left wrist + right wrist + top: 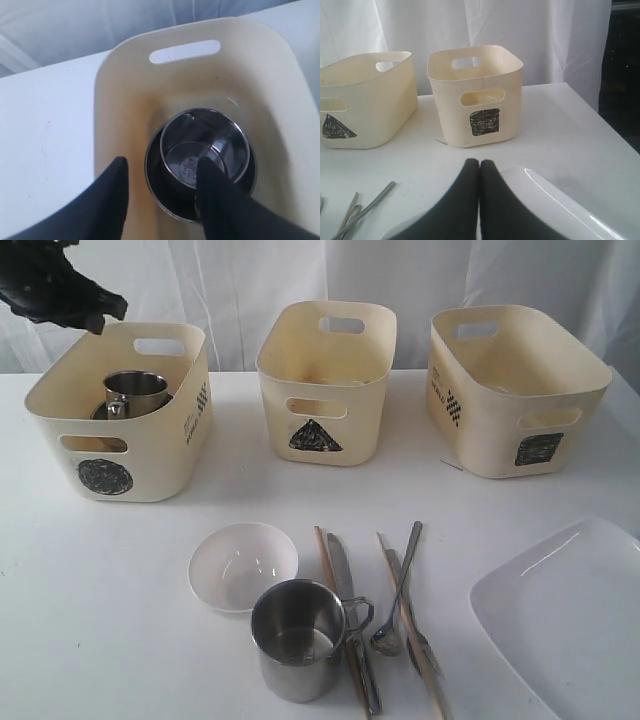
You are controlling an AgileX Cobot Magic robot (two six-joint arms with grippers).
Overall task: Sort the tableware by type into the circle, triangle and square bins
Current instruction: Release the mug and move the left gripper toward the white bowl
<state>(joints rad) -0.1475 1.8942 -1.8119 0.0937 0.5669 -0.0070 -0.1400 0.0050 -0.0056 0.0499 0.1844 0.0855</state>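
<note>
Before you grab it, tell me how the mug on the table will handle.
The mug looks like polished steel, so probably rigid and slippery. It stands upright on a broad base, so tipping seems unlikely. Its handle crowds the knife; pushing may shift that.

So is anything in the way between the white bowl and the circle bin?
Nothing visible does. The table is bare between the white bowl and the circle bin. The steel mug on the table stands on the bowl's other side, away from the bin.
</note>
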